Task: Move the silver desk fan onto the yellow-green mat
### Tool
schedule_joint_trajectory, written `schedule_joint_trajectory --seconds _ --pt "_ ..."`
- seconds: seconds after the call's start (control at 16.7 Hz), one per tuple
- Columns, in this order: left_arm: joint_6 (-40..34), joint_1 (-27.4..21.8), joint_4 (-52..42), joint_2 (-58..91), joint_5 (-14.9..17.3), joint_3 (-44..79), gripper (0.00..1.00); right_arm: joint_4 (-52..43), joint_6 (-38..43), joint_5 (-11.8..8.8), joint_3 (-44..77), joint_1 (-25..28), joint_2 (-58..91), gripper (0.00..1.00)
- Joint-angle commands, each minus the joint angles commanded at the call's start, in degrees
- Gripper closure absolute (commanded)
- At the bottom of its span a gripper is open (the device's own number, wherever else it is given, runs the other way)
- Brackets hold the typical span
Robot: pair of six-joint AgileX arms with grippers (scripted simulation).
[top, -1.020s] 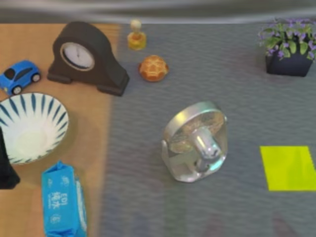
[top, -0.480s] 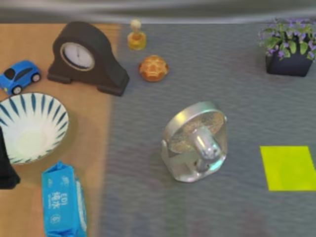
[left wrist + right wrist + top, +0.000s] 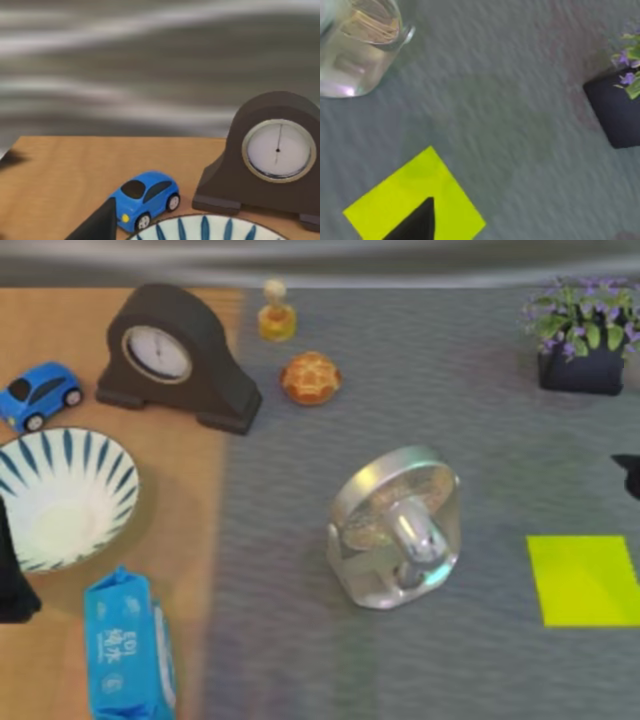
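The silver desk fan (image 3: 395,528) stands well apart from the yellow-green mat (image 3: 585,579). The right pincer (image 3: 630,473) is near the mat, the left pincer (image 3: 12,575) beside the striped bowl (image 3: 62,498). I cannot tell if either is open.

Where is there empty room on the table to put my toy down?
Bare grey cloth lies between the silver desk fan and the yellow-green mat, and between the bread bun and the potted plant. The left side is crowded: clock, bowl, toy car.

The silver desk fan (image 3: 395,530) stands mid-worktop. The yellow-green mat (image 3: 585,580) lies well apart at its right, near the edge. The potted plant (image 3: 585,335) sits behind the mat. Clock (image 3: 175,355), toy car (image 3: 40,393), bowl (image 3: 60,497) and wipes pack (image 3: 128,645) occupy the left side.
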Motion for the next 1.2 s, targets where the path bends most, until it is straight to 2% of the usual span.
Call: schedule_joint_trajectory --seconds 0.36,0.6,0.84,1.2 --pt "0.0 0.0 0.0 0.0 0.0 0.0 0.0 -24.28 -21.01 0.01 37.3 9.97 37.61 0.0" --pt "0.0 0.0 0.0 0.0 0.0 0.0 0.0 -36.01 -31.61 -0.06 55.94 14.99 55.48 0.0" --pt "0.0 0.0 0.0 0.0 0.0 0.0 0.0 -42.35 -37.53 -0.1 65.66 17.76 64.12 0.0" --pt "0.0 0.0 0.0 0.0 0.0 0.0 0.0 -43.06 -38.3 -0.11 66.8 17.87 65.05 0.0"
